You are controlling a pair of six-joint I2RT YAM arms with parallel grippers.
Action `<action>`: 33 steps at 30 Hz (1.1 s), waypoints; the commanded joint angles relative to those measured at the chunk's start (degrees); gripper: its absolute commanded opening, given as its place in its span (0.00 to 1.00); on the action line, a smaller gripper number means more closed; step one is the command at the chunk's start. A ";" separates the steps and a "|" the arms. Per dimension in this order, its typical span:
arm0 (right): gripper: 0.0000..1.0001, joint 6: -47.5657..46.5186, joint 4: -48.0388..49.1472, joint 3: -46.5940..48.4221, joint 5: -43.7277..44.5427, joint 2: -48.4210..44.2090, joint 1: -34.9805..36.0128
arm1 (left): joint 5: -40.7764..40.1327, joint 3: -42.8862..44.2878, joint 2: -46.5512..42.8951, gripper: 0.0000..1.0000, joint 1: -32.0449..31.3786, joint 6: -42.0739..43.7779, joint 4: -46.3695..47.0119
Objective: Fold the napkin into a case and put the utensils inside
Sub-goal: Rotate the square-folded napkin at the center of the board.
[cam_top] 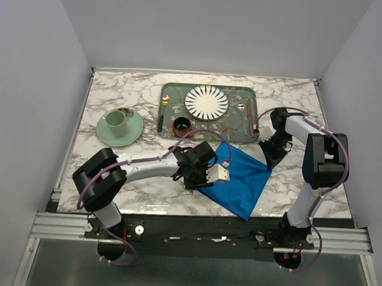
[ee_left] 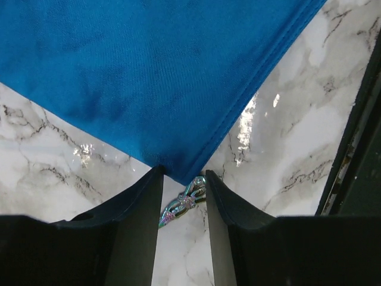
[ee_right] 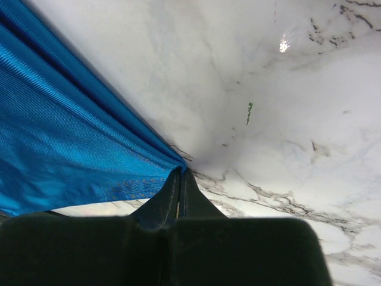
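Note:
The bright blue napkin (cam_top: pixel 237 178) lies spread as a diamond on the marble table in front of the tray; no case is in view. My left gripper (cam_top: pixel 198 184) is open, its fingers either side of the napkin's left corner (ee_left: pixel 178 164). A small ornate iridescent metal piece (ee_left: pixel 184 202) lies on the table between those fingers. My right gripper (cam_top: pixel 269 162) is shut on the napkin's right corner (ee_right: pixel 172 167), which rises in folds to the pinch. The utensils, a brown knife (cam_top: pixel 251 119) and a thin-handled spoon (cam_top: pixel 242 117), lie on the tray's right side.
The grey-green tray (cam_top: pixel 181 94) at the back holds a striped white plate (cam_top: pixel 206 102), a green-handled gold fork (cam_top: pixel 162 112) and a small brown bowl (cam_top: pixel 182 125). A green cup on a saucer (cam_top: pixel 119 127) stands at the left. The table's black front edge (ee_left: pixel 351 155) lies close to the left gripper.

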 commanded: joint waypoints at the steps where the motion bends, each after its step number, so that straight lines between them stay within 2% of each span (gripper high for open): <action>1: 0.01 0.20 0.20 -2.38 -1.04 0.41 -0.12 | -3.87 2.15 4.71 0.44 0.11 2.61 -0.26; 14: 0.03 3.54 -1.47 -9.59 -10.43 -3.72 -0.12 | -6.96 5.76 7.79 0.43 8.46 6.66 -0.52; 16: 0.05 4.07 -2.00 -10.12 -11.67 -4.95 -0.12 | -4.68 6.37 6.57 0.45 8.73 8.15 -1.66; 20: 0.16 5.38 -3.57 -9.51 -12.64 -7.06 -0.12 | 0.86 7.69 2.17 0.55 8.73 8.95 -6.31; 25: 0.17 5.30 -5.60 -8.97 -13.70 -9.43 -0.21 | 4.65 9.27 -7.31 0.60 8.73 9.56 -12.64; 31: 0.37 4.42 -5.69 -9.59 -14.31 -12.07 -0.12 | 3.50 7.79 -18.57 0.68 9.16 6.84 -16.17; 32: 0.46 4.42 -6.30 -8.72 -14.40 -12.94 -0.12 | 3.33 7.43 -19.88 0.68 9.43 6.41 -16.34; 33: 0.49 4.07 -6.83 -8.02 -14.40 -15.13 -0.12 | 2.81 7.17 -22.33 0.70 9.60 5.36 -16.08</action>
